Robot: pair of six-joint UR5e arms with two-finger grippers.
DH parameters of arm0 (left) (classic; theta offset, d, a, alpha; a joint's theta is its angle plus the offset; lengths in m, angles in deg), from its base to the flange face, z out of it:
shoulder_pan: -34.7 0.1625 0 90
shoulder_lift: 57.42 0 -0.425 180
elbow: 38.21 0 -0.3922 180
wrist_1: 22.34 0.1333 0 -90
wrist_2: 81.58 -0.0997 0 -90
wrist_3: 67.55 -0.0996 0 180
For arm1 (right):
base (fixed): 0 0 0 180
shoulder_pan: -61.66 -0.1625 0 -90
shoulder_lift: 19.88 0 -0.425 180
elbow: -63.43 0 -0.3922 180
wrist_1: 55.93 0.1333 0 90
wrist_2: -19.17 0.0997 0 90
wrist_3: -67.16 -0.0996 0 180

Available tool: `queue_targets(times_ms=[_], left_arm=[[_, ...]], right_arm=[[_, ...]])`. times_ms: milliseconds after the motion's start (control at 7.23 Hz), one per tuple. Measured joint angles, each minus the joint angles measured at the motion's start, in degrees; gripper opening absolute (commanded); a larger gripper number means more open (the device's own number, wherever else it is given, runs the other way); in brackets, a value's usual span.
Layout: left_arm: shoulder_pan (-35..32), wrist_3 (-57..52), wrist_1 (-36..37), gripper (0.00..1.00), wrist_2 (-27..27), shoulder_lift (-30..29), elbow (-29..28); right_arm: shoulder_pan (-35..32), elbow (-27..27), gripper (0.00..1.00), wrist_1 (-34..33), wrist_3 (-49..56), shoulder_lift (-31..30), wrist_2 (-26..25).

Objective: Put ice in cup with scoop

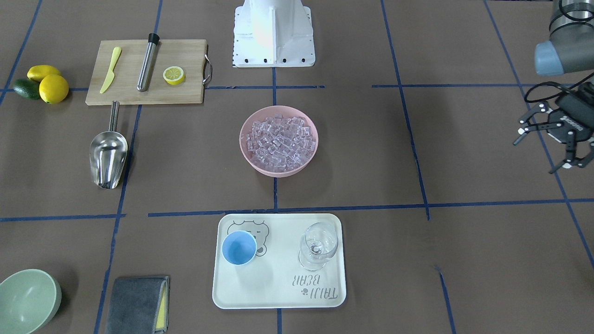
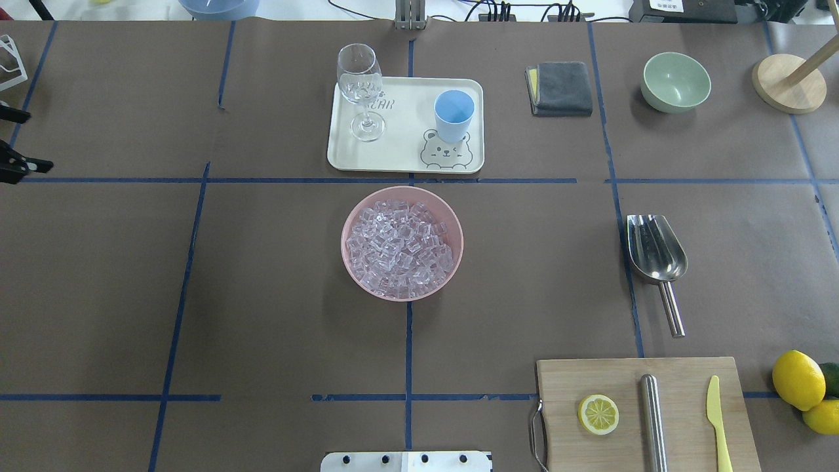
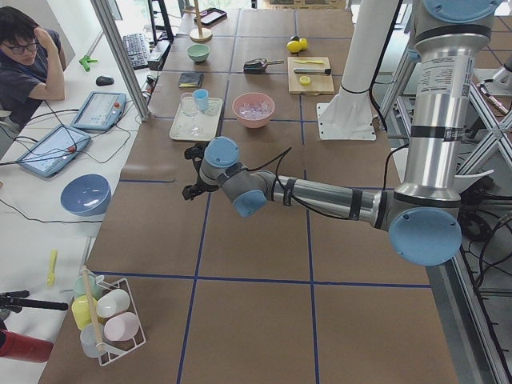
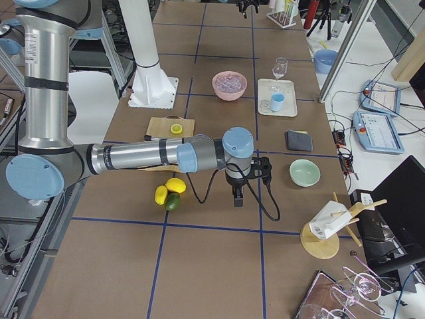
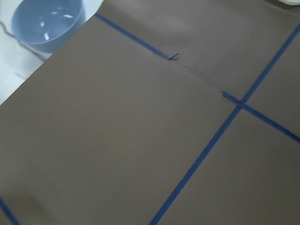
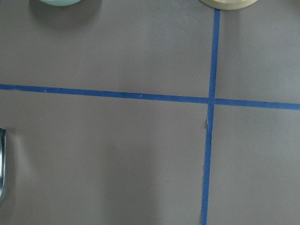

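The ice [image 1: 280, 144] is a heap of clear cubes in a pink bowl [image 1: 246, 157] at the table's middle; it also shows in the overhead view [image 2: 401, 246]. The light-blue cup [image 1: 239, 247] stands upright and empty on a cream tray [image 1: 278, 287]. The steel scoop [image 1: 108, 155] lies flat on the table, alone, and also shows in the overhead view [image 2: 655, 252]. My left gripper [image 1: 538, 153] is open and empty, far off at the table's side. My right gripper [image 4: 239, 196] shows only in the right side view; it is open.
A clear stemmed glass [image 1: 319, 246] stands on the tray beside the cup. A cutting board [image 1: 185, 55] holds a steel cylinder [image 1: 147, 62], a lemon slice and a yellow knife. Lemons [image 1: 53, 88], a green bowl [image 1: 25, 299] and a grey cloth [image 1: 137, 304] lie around.
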Motion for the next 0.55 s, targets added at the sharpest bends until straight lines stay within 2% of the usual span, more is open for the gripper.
queue_targets(times_ms=[276, 553], left_arm=[[7.8, 3.2, -6.9, 1.0, -0.4, -1.2, -0.1], [14.8, 7.3, -8.2, 1.0, -1.6, -5.1, -0.7]], right_arm=[[1.2, -1.4, 1.0, 0.0, -1.4, 0.1, 0.0], [3.8, -3.6, 1.0, 0.0, -3.1, 0.2, -0.2]])
